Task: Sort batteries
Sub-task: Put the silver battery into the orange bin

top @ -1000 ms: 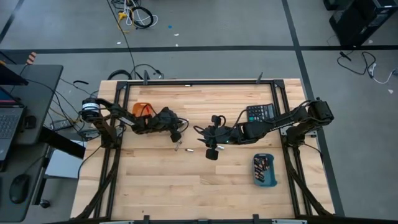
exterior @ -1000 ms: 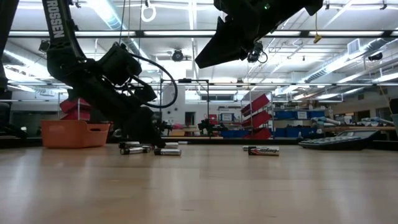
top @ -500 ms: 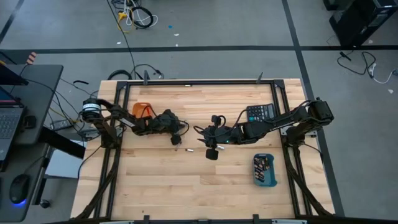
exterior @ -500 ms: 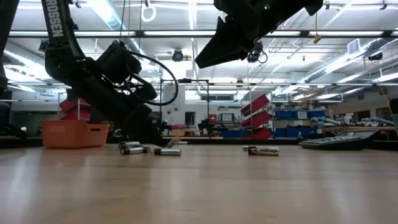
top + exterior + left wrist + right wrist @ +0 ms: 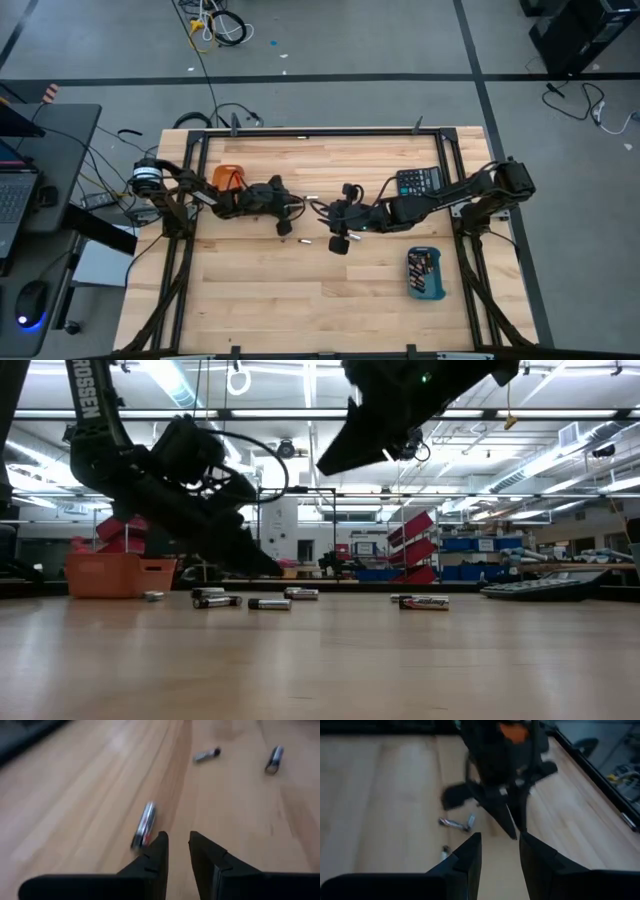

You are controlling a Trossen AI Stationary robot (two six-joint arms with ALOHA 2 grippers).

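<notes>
Several small silvery batteries lie on their sides on the wooden table: one (image 5: 144,825) just beside my left gripper's fingers, two farther off (image 5: 206,754) (image 5: 274,759), and a row in the low view (image 5: 268,603) (image 5: 300,594) (image 5: 420,601). My left gripper (image 5: 178,841) hangs a little above the table near its middle (image 5: 291,208), fingers slightly open with nothing between them. My right gripper (image 5: 500,840) hovers higher (image 5: 335,455), open and bare, facing the left gripper. An orange tray (image 5: 228,177) stands at the far left, and a blue tray (image 5: 426,273) holding batteries stands at the near right.
A black calculator (image 5: 418,182) lies at the far right of the table. A black metal frame (image 5: 320,131) runs along the table's edges. Bare wood spreads across the near half of the table (image 5: 300,310).
My left gripper has risen off the table and tipped its fingers up, shutting and then opening again. A battery that stood tilted at its fingertips half a second ago now lies flat on the table, a little farther toward the right.
</notes>
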